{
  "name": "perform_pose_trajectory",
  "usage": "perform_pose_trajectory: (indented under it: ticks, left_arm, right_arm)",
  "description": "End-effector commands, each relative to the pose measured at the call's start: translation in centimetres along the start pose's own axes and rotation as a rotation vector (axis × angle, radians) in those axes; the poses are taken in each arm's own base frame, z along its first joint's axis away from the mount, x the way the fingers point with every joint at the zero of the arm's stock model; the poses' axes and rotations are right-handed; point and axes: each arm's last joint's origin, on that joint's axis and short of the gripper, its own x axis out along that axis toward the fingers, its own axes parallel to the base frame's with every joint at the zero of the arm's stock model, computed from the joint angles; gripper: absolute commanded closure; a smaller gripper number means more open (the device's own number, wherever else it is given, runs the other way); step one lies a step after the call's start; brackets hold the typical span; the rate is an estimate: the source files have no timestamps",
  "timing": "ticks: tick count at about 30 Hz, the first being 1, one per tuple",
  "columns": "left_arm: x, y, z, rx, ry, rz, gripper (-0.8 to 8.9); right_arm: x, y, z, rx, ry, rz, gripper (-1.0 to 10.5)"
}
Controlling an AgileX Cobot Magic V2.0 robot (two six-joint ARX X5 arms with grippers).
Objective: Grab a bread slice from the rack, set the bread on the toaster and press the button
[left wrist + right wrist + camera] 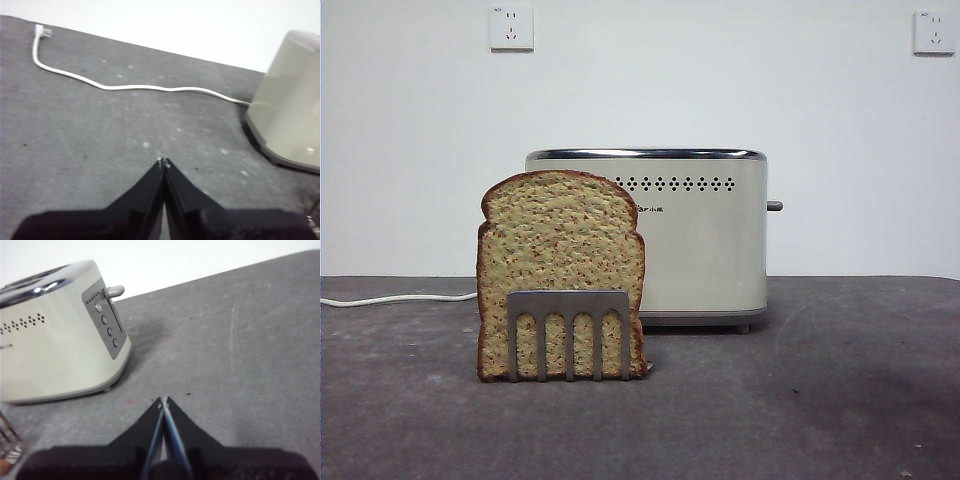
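Note:
A tan speckled slice of bread (560,235) with a dark crust stands upright in the small steel rack (568,335), in front of the cream toaster (705,245). The grey button (775,206) sticks out of the toaster's right narrow side; the right wrist view shows the button (115,290) above a column of small round controls. My left gripper (163,162) is shut and holds nothing, over bare table beside the toaster (292,105). My right gripper (163,400) is also shut and holds nothing, hanging off the toaster's (55,335) button end. Neither arm appears in the front view.
A white power cord (125,86) with its plug (42,31) lies loose on the grey table (820,400), running to the toaster's left side. Two wall sockets (511,28) sit high on the white wall. A corner of the rack (7,440) shows in the right wrist view.

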Motion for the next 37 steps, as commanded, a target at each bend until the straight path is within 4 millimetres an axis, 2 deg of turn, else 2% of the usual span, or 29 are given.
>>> perform_pose_trajectory:
  ticks: [1,5,8,17,27,33,37]
  left_arm:
    - [0.1,0.0,-0.4,-0.04,0.019,-0.043,8.19]
    - [-0.1,-0.4,0.0,-0.094,0.04,-0.141,8.21]
    - [-0.4,-0.9,0.8,-0.103,0.042,-0.221,8.22]
    - [-3.4,-2.7,6.6,-0.071,-0.032,-0.356,8.22]
    - [-5.7,-5.3,13.7,0.158,0.109,-0.609,8.22]
    - [-6.4,-6.5,16.5,0.277,0.206,-0.761,8.22]
    - [-6.5,-6.9,17.3,0.307,0.246,-0.816,8.22]
  right_arm:
    - [0.1,-0.1,-0.3,0.105,0.007,0.007,9.6]
    - [-0.2,0.3,0.6,0.182,-0.01,0.039,9.6]
    - [-0.6,0.8,2.1,0.181,-0.037,0.075,9.6]
    - [-1.8,2.9,8.7,0.134,-0.062,0.188,9.6]
    - [-2.3,5.2,16.2,-0.123,0.194,0.247,9.6]
    - [-3.4,6.5,19.6,-0.254,0.356,0.277,9.6]
    - [-4.0,7.0,20.7,-0.298,0.409,0.299,9.6]
